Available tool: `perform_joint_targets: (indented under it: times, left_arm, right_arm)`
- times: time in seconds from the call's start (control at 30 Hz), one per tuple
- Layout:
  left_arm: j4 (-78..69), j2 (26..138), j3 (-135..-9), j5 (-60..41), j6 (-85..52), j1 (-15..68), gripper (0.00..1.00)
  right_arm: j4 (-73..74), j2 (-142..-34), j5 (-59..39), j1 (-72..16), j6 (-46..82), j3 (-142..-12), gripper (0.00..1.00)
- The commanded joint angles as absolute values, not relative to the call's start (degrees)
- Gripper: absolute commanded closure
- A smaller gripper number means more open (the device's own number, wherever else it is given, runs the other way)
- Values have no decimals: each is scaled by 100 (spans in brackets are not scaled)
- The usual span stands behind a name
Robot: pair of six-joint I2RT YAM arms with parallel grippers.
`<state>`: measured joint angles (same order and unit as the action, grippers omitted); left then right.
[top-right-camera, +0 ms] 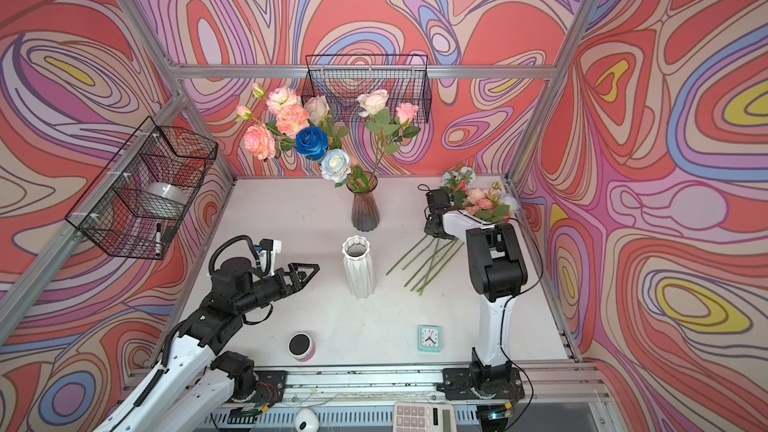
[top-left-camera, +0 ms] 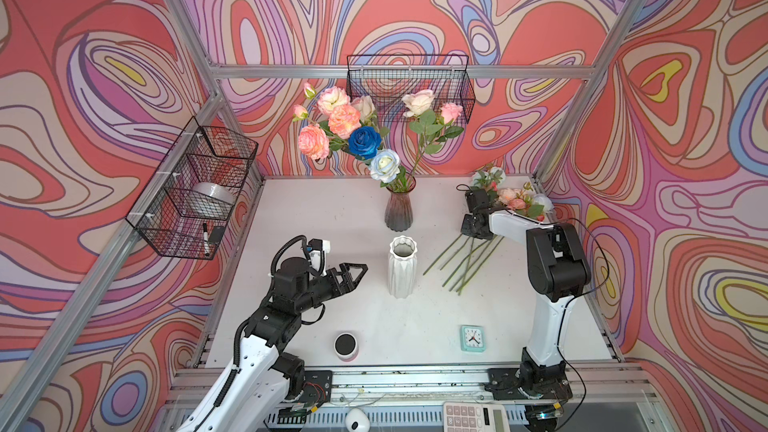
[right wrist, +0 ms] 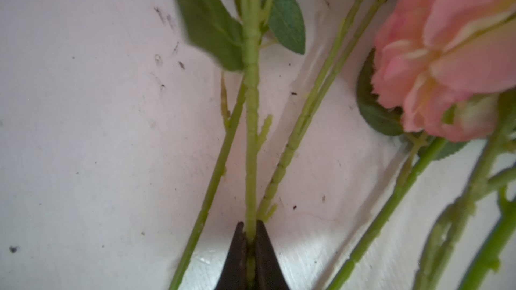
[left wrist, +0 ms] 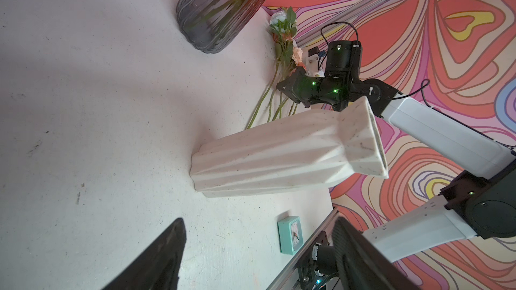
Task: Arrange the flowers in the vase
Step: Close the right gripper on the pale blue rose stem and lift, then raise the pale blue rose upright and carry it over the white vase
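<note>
Several loose flowers (top-left-camera: 513, 199) lie at the table's back right, their green stems (top-left-camera: 461, 261) fanned toward the middle. My right gripper (right wrist: 250, 225) is down among them and shut on one green stem (right wrist: 251, 135), beside a pink flower head (right wrist: 446, 51). In both top views its fingertips are hidden under the wrist. An empty white ribbed vase (top-left-camera: 402, 268) stands mid-table. Behind it, a smoky glass vase (top-left-camera: 398, 209) holds pink, peach, cream and blue flowers (top-left-camera: 353, 130). My left gripper (top-left-camera: 357, 274) hovers open, left of the white vase (left wrist: 279, 154), holding nothing.
A teal clock (top-left-camera: 472, 338) and a small black-topped cylinder (top-left-camera: 346, 346) sit near the front edge. Wire baskets hang on the left wall (top-left-camera: 195, 189) and back wall (top-left-camera: 409, 85). A calculator (top-left-camera: 473, 417) lies beyond the front rail.
</note>
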<state>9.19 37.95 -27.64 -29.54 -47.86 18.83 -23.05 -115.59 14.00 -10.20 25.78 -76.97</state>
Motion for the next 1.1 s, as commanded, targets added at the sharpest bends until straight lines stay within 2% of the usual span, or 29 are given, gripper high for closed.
perform_joint_targets:
  times: [0.0,0.23,0.37,0.47,0.57,0.73,0.87,1.07]
  left_arm:
    - [893,3753,-2778,-2931,-4799,1916,16]
    - [853,3762,-2784,-2860,-4807,1917,16]
    - [869,3718,-2802,-2806,-4818,1916,16]
    - [959,3657,-2863,-2733,-4810,1916,16]
    - [1073,3562,-2898,-2683,-4761,1911,16]
    - [1319,3463,-3163,-2597,-4637,1916,16]
    - [1448,3420,-3208,-2543,-4579,1916,16]
    - [1467,3393,-3199,-2531,-4605,1915,16]
  right_arm:
    - [-1850,-11016,1509,-1015,2412,-7355,100]
    - [-425,-9371,1744,-1279,2220,-6099,100]
    - [223,-8477,2318,-1730,1811,-5675,100]
    - [298,-7837,2712,-2044,1562,-5661,100]
    - [196,-7138,2699,-2330,1423,-5685,100]
    - [190,-6102,2840,-3381,793,-5985,100]
    - [303,-5918,3127,-4551,30,-6617,100]
    - [704,-6724,3051,-5871,-727,-7719,100]
